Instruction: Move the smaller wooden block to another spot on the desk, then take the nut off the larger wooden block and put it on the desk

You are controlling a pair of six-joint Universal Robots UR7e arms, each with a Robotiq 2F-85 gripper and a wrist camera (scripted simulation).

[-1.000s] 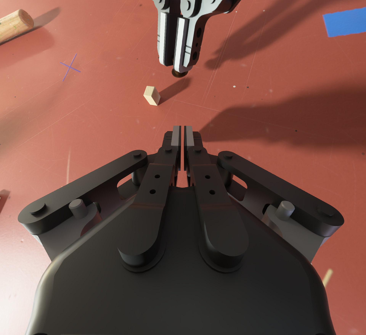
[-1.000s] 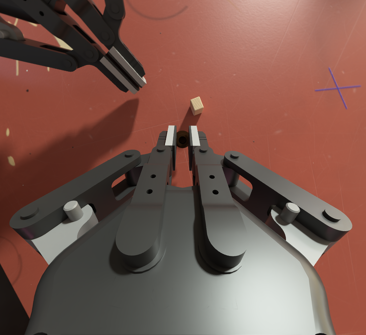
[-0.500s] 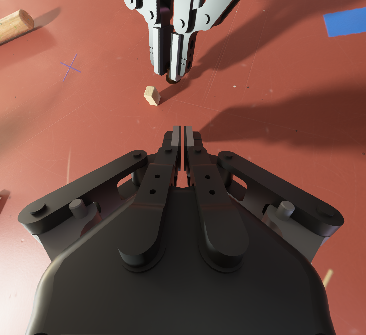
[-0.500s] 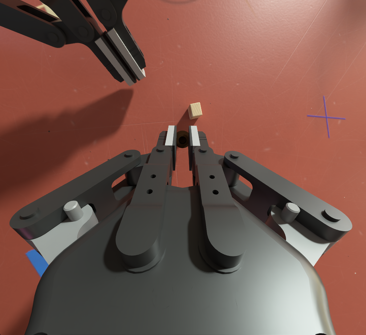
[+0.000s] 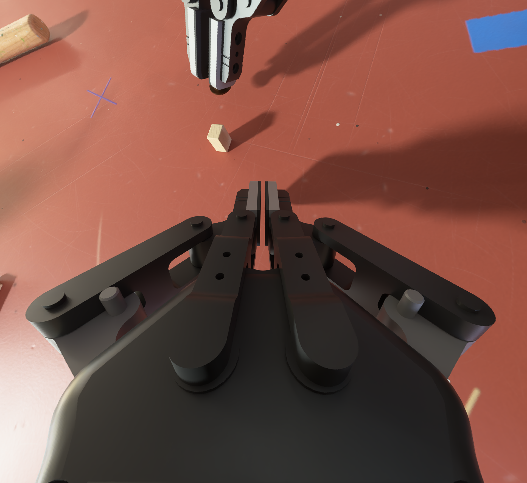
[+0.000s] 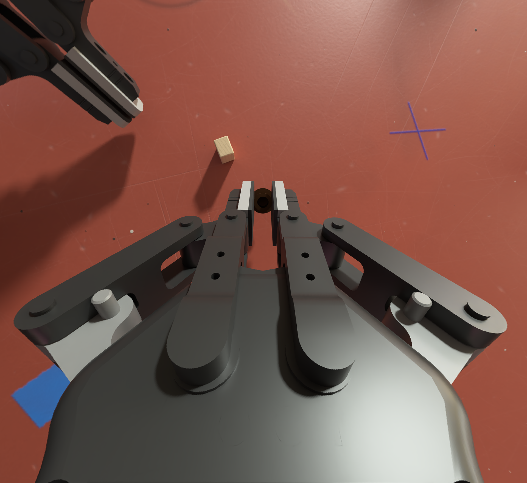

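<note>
The small pale wooden block lies on the red desk, ahead of my left gripper, which is shut and empty above the desk. My right gripper is shut on a dark round nut, held between its pads. In the left wrist view the right gripper hangs beyond the block with the nut at its tips. In the right wrist view the block lies just ahead and left of the nut, and the left gripper is at upper left. No larger block shows.
A wooden dowel lies at far left. A purple cross mark is left of the block, also seen in the right wrist view. Blue tape is stuck at far right. A pale stick lies near the lower right.
My right gripper, still holding the nut, has shifted so that the small block now lies farther to its left. The left gripper and the block have not moved.
</note>
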